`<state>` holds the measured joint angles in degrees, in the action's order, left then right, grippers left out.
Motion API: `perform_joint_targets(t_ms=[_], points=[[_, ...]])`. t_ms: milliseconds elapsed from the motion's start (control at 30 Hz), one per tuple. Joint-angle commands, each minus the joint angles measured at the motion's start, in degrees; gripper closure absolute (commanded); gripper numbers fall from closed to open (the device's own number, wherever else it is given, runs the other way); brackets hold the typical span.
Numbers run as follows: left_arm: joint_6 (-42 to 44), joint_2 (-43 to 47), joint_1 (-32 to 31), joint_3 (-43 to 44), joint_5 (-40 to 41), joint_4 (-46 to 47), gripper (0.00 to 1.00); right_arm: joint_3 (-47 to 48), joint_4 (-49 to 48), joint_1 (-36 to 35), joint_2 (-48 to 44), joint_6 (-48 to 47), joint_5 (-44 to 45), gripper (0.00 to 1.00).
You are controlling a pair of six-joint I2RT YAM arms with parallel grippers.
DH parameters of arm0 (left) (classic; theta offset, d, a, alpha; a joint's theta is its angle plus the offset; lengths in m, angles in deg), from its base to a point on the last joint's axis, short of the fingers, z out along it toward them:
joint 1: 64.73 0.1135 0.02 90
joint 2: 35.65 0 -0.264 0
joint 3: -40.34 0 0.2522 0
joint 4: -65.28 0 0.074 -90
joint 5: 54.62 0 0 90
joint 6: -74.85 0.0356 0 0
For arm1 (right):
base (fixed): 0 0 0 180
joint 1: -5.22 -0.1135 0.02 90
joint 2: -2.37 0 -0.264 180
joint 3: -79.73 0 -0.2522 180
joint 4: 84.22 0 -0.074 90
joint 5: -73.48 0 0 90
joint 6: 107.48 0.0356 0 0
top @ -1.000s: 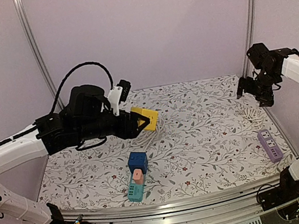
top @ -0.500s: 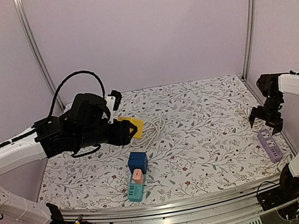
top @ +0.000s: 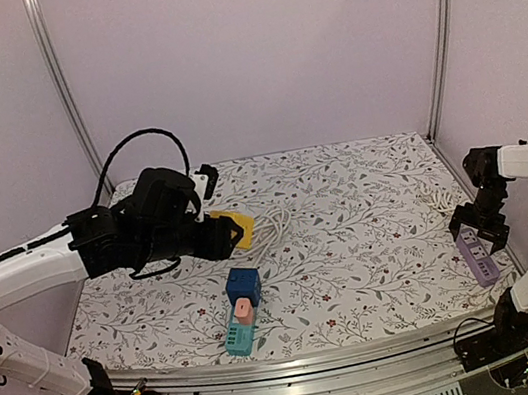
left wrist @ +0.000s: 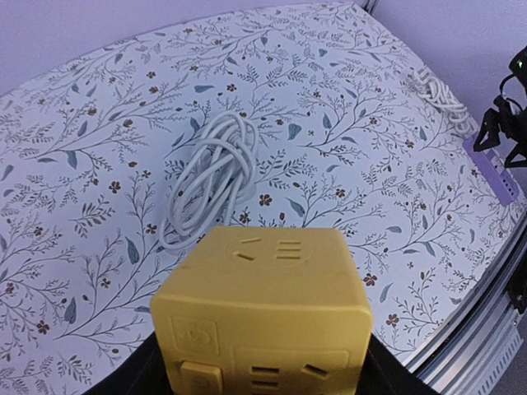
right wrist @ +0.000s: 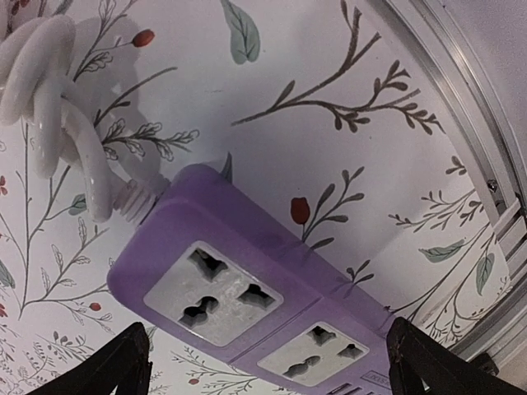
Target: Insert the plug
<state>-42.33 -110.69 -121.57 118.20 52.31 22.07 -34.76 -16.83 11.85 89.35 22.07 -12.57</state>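
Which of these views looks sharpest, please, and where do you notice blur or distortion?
Right wrist: sharpest, purple power strip crisp; left wrist: yellow socket cube slightly soft up close, table edge bowed by the lens; top external: evenly lit.

The yellow cube [left wrist: 263, 280] and purple power strip [right wrist: 272, 247] run past the bottom edges.

Yellow socket cube [left wrist: 263, 309] matt plastic; purple power strip [right wrist: 268, 267] smooth plastic.

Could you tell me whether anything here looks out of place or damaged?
Nothing looks damaged or spilled. The yellow socket cube is simply gripped by the left gripper, near the coiled white cord.
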Motion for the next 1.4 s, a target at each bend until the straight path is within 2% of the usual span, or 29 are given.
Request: perform_joint_targets(t_ms=[0, 200, 433, 767, 967, 1067, 1367], points=[[0.94, -1.38, -0.08, 1.17, -0.54, 0.98, 1.00, -0.61, -2.36, 0.75, 1.31, -0.78, 1.25, 0.01], [0.86, -1.77, -0.10, 1.35, -0.55, 0.79, 1.00, -0.26, -2.26, 1.19, 1.41, -1.47, 1.53, 0.01], [0.15, -2.41, -0.10, 1.42, -0.33, 0.81, 1.00, -0.68, -4.42, 1.19, 3.58, -5.05, -5.58, 0.03], [-1.65, -2.28, -0.08, 0.97, 0.23, 0.56, 1.00, -1.29, -4.33, -0.47, 1.45, -6.56, -10.11, 0.23], [-2.31, -2.22, -0.04, 0.92, 0.16, 0.59, 1.00, -1.56, -4.45, -1.39, 2.52, -6.73, -11.04, 0.46], [-2.47, -2.30, -0.07, 1.24, 0.23, 0.46, 1.00, -1.56, -4.57, -1.93, 3.46, -6.92, -11.39, 0.52], [-3.38, -2.40, -0.14, 1.96, -0.11, -0.45, 1.00, -1.47, -4.86, -3.46, 5.23, -7.23, -12.11, 0.38]])
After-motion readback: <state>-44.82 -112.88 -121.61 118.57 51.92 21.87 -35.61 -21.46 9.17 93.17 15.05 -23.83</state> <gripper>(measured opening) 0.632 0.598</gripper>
